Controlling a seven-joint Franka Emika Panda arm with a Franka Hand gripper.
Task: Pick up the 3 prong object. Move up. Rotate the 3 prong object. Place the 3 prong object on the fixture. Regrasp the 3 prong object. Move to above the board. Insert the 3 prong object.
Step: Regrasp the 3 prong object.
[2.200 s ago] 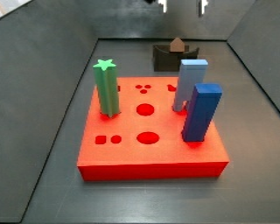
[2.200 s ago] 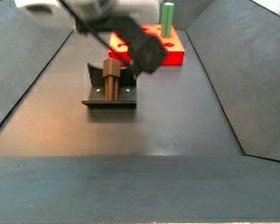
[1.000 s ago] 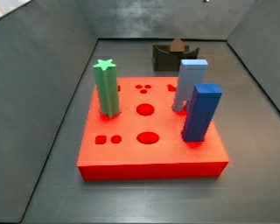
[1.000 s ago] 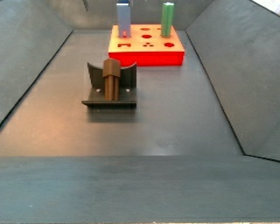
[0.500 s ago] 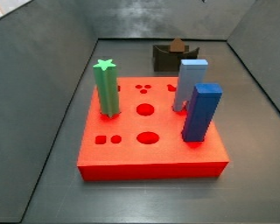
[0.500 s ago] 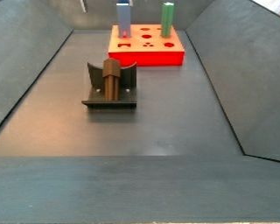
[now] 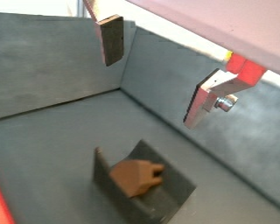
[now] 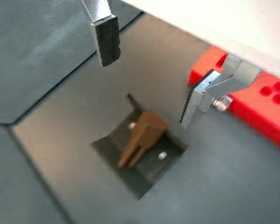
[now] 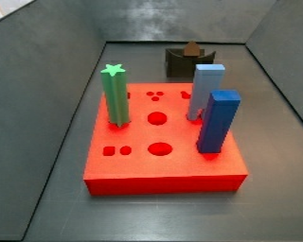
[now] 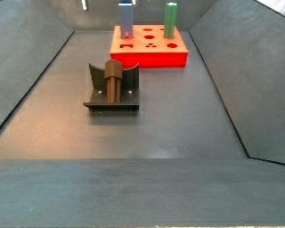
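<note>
Wrist views: gripper (image 7: 160,74) (image 8: 154,79) hangs high over the fixture (image 7: 154,197) (image 8: 136,153), fingers (image 7: 109,39) (image 8: 106,41) spread wide with nothing between the pads; the 3 prong object (image 7: 137,175) (image 8: 143,140) rests in the fixture's scoop, well below the jaws; a corner of the red board (image 8: 254,92) shows beside the far finger
Side view from the board end: board (image 9: 167,170) carries a green star-topped post (image 9: 115,95) and two blue blocks (image 9: 218,121); fixture (image 9: 189,59) with the brown piece (image 9: 191,47) on it stands behind, apart from the board; gripper out of frame
Side view from the fixture end: fixture (image 10: 111,93) holds the 3 prong object (image 10: 113,80) upright against its bracket; board (image 10: 149,49) lies well beyond; gripper out of frame
Step in hand: regrasp, judged from the piece parked on the fixture and the empty jaws above it
Next move: likely descend straight down, centre the open fingers about the piece, then close on it without nudging it off the scoop
</note>
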